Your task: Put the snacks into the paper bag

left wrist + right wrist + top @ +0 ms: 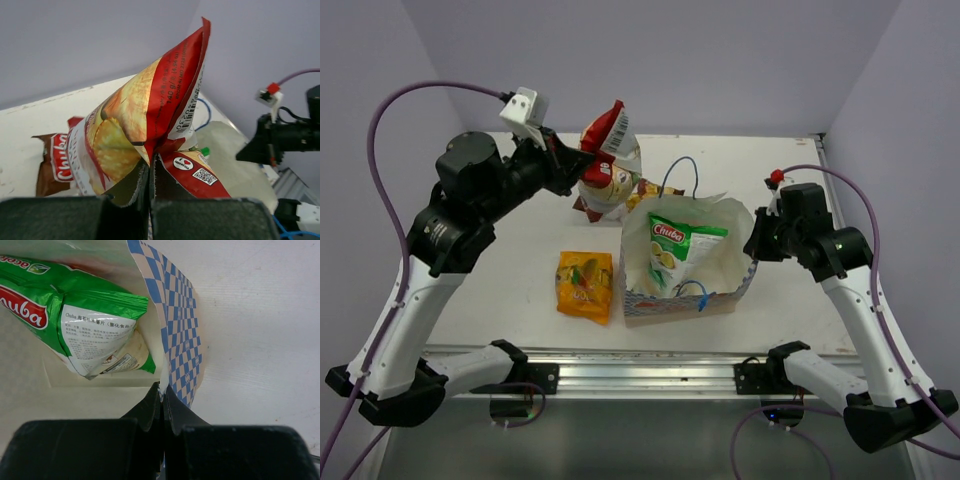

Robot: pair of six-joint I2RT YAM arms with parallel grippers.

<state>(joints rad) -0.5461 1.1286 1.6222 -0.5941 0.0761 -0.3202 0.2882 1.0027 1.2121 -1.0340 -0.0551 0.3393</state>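
My left gripper (570,163) is shut on the red packet (607,160) and holds it up off the table, left of and behind the paper bag (735,222). In the left wrist view the gripper (151,162) pinches the red packet (150,110) at a crease. The brown-white packet (52,162) lies on the table below it, and shows in the top view (645,190). The green-white packet (680,250) sits inside the bag. The orange-yellow packet (585,284) lies on the table left of the bag. My right gripper (162,390) is shut on the bag's right wall (175,320), with the green-white packet (95,325) inside.
The bag's blue cord handles (682,172) stick up at its back and front. The table's metal front rail (640,375) runs along the near edge. Walls close in the table at the back and sides.
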